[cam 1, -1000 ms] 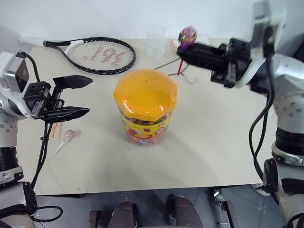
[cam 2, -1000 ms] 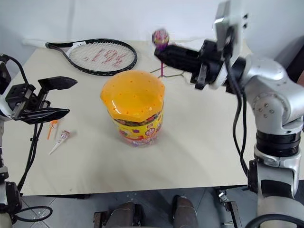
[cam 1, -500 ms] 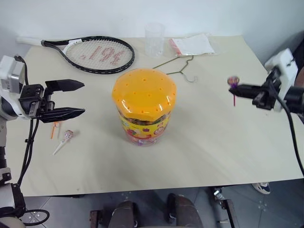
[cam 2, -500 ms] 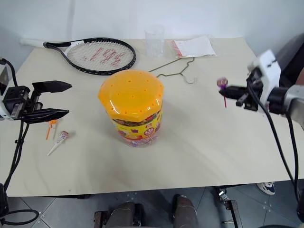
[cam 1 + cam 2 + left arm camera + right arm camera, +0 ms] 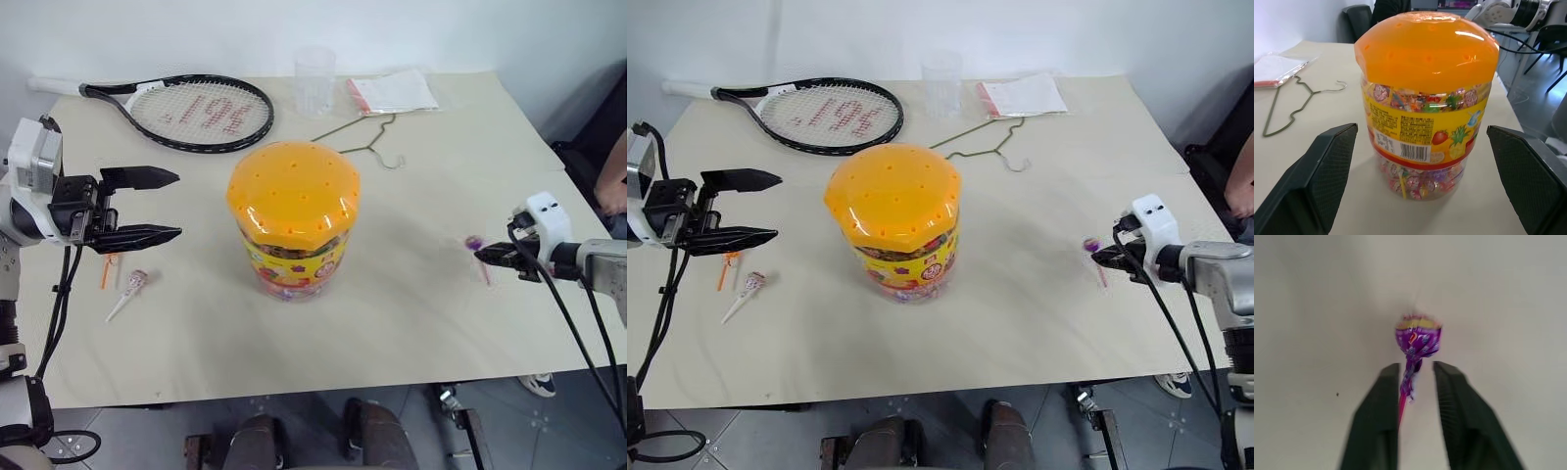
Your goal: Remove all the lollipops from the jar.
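Note:
The jar (image 5: 294, 220), a clear tub with an orange dotted lid and a yellow-red label, stands mid-table. My left gripper (image 5: 176, 206) hovers level to its left, open, its fingers (image 5: 1332, 156) flanking the jar at a distance. An orange lollipop (image 5: 106, 270) and a pinkish lollipop (image 5: 137, 280) lie on the table below that gripper. At the right, my right gripper (image 5: 487, 257) is low over the table. Its fingers (image 5: 1387, 382) stand slightly apart, with the red stick of the purple lollipop (image 5: 1418, 335) loose between them. The lollipop's head (image 5: 474, 242) is down at the tabletop.
A tennis racket (image 5: 201, 108) lies at the back left. A clear cup (image 5: 313, 80), a plastic packet (image 5: 392, 90) and a wire hanger (image 5: 364, 139) sit at the back. A person's arm (image 5: 615, 181) shows beyond the table's right edge.
My right gripper swung from high behind the jar down to the table's right side with the purple lollipop, and its fingers have parted. The left gripper has barely moved.

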